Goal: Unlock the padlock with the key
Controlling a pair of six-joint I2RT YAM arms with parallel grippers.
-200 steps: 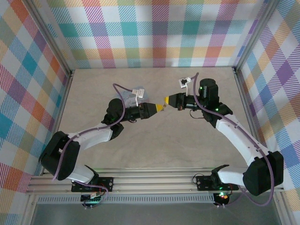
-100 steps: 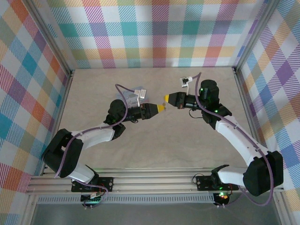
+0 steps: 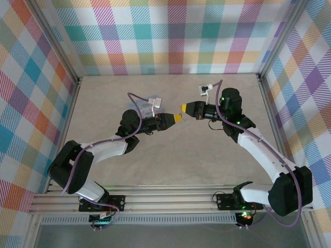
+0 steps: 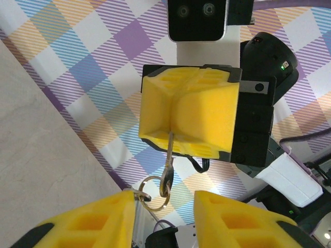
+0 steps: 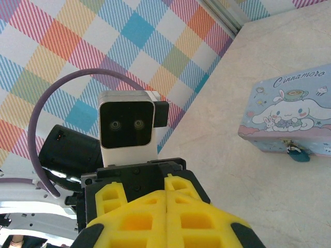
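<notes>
Left wrist view: the left gripper stands partly open, a clear gap between its yellow fingers, nothing clamped. In that gap hangs a key ring, right at one fingertip; I cannot tell whether it touches. Above the ring, the key hangs from the right gripper, whose jaws are closed tight on its upper end.

Right wrist view: the right gripper's pads are pressed together. Beyond them on the table sits the Cinnamoroll tin box, with the padlock hanging from its front clasp.

Top external view: both grippers meet tip to tip above mid-table, and the box lies just beyond the left wrist.
</notes>
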